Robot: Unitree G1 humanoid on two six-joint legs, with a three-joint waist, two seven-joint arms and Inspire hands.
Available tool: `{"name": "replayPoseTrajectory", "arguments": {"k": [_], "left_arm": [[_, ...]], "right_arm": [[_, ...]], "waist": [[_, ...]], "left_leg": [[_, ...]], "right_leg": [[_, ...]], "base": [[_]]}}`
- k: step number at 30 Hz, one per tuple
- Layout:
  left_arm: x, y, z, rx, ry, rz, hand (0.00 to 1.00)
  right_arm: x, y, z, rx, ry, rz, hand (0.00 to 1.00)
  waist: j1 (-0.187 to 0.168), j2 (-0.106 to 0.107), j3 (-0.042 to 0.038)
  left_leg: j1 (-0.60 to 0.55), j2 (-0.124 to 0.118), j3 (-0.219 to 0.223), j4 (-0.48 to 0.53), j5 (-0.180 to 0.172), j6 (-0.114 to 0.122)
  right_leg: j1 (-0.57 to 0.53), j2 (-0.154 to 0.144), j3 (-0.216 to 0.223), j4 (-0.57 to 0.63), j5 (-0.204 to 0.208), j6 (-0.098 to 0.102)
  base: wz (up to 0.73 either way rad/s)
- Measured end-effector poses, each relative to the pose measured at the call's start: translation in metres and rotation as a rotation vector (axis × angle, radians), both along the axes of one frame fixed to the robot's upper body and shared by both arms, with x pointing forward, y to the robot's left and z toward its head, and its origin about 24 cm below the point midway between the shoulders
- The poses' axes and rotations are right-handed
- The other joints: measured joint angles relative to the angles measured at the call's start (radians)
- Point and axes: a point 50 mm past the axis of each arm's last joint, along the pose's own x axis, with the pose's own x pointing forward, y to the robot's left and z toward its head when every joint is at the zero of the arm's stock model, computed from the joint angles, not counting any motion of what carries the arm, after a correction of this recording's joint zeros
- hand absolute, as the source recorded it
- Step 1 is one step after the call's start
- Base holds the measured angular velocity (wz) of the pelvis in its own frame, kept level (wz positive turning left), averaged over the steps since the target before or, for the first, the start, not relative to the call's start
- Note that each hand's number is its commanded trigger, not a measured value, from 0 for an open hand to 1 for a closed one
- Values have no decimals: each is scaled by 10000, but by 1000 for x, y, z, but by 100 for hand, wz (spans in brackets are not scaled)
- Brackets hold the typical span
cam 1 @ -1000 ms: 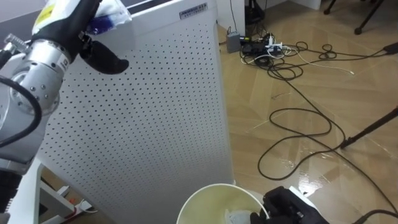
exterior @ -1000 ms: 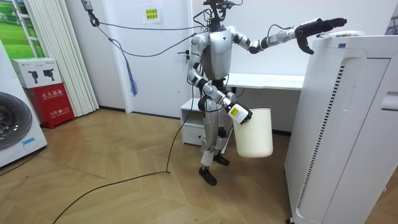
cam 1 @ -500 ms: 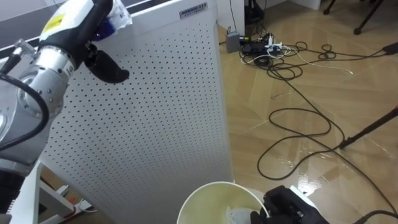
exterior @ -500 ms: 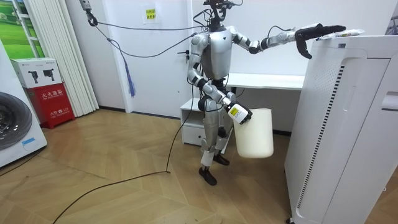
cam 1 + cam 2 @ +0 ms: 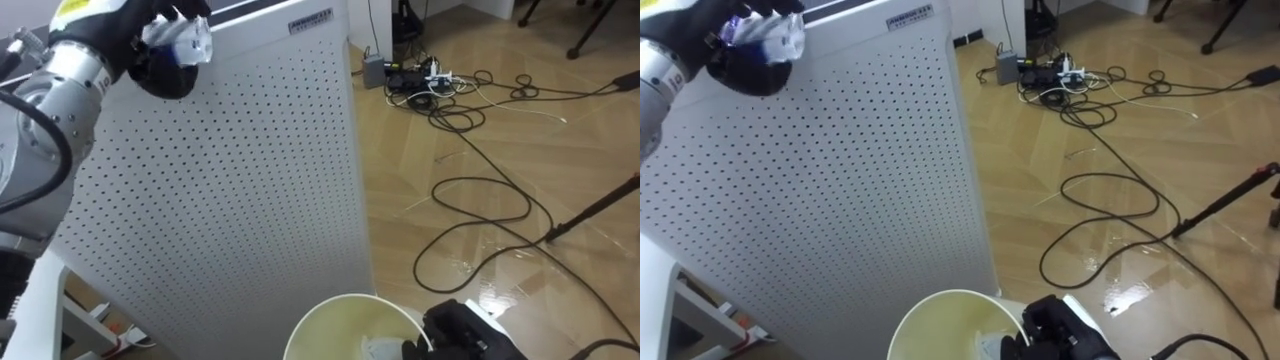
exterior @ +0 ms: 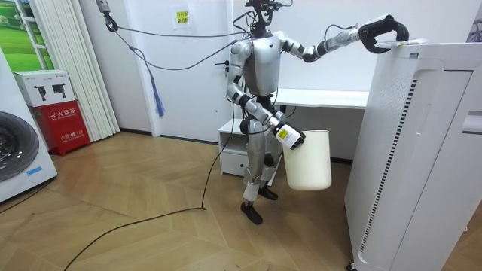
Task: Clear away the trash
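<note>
Left eye view, entries from left to right.

1. Left hand [image 5: 158, 72], at 11 o'clock. Dark fingers are closing round the garbage [image 5: 183, 32], a crumpled white wrapper with a blue patch, held at the top edge of the cabinet. Forearm label [image 5: 82, 8]: yellow, print too small to make out.
2. Cabinet [image 5: 230, 180], from 9 o'clock to centre. Tall and white, with a perforated side panel. Label plate [image 5: 310, 18] on its top edge at 12 o'clock, lettering not legible.
3. Bin [image 5: 330, 322], at 6 o'clock. Cream, round and open-topped, just beside the cabinet's foot. A pale scrap [image 5: 378, 348] lies inside.
4. Right hand [image 5: 460, 335], at 5 o'clock. Dark, its fingers hooked over the bin's rim and gripping it.
5. Floor [image 5: 580, 160], wooden. Cables [image 5: 480, 190] loop from 1 o'clock to 4 o'clock. Power strip [image 5: 435, 72] at 1 o'clock, with a grey box [image 5: 375, 66] just beside it. Dark pole [image 5: 600, 205] slants in at 3 o'clock.

Room view, left to right.

6. Washing machine [image 6: 15, 154], at 9 o'clock.
7. Red box [image 6: 64, 124], near the washing machine, with white characters on its face.
8. Yellow notice [image 6: 183, 16], on the wall at 12 o'clock.
9. Robot, upright at centre before a white counter [image 6: 324, 98]. Its left arm is stretched to the cabinet top at 2 o'clock. The bin hangs at its hip, with a yellow wrist label [image 6: 285, 136] beside it.
</note>
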Motion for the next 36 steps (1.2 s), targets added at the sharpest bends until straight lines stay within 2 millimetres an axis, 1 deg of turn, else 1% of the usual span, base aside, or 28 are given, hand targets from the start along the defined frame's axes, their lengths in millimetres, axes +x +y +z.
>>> {"name": "replayPoseTrajectory", "arguments": {"k": [5,22,25,27,28,30,32,34,35,36], "left_arm": [[-1,3,5,-118,-207,47,100],[-2,4,6,23,-288,-1,100],[-3,3,7,-23,-284,-97,100],[-4,3,8,-24,-241,-194,100],[-6,1,10,-87,-228,-386,100],[-11,-9,15,-473,-389,-1083,100],[-18,-17,15,-747,-491,-1690,100],[-26,-24,11,-1062,-490,-2372,100],[-32,-29,3,-1296,-216,-2844,100],[-40,-32,-10,-1557,181,-3293,100]], "right_arm": [[0,-1,0,2,66,83,100],[-1,0,0,111,154,232,100],[-1,1,0,148,145,200,100],[-1,0,0,137,139,186,100],[0,0,0,133,106,156,100],[2,0,2,143,-27,34,100],[3,0,3,119,-119,-55,100],[5,-1,5,89,-220,-108,100],[6,-1,6,70,-264,-141,100],[6,-1,6,58,-272,-139,100]], "waist": [[-6,0,0],[18,16,-13],[32,45,-34],[16,80,-62],[-12,103,-84],[31,101,-87],[58,95,-92],[24,96,-94],[-4,92,-96],[-33,88,-95]], "left_leg": [[64,-13,0,-4,0,0],[58,-14,8,-2,0,0],[53,-11,5,3,0,0],[40,-9,0,8,0,0],[-34,-6,-37,41,0,0],[-148,4,-30,47,1,1],[-190,-6,-36,47,24,38],[-207,-16,-40,43,47,77],[-192,-7,-31,36,47,77],[-172,-4,-36,22,48,77]], "right_leg": [[43,39,9,0,-7,8],[32,32,66,4,-8,10],[38,49,-17,-2,-8,9],[41,27,-54,-3,-8,9],[41,-31,-162,-3,-8,9],[6,-73,-310,-8,-8,9],[-15,-93,-322,-7,-17,20],[-10,-130,-401,-5,-27,34],[14,-134,-403,-5,-28,36],[35,-137,-399,-2,-28,36]], "base": [[0],[0],[3],[8],[22],[23],[11],[9],[0],[0]]}}
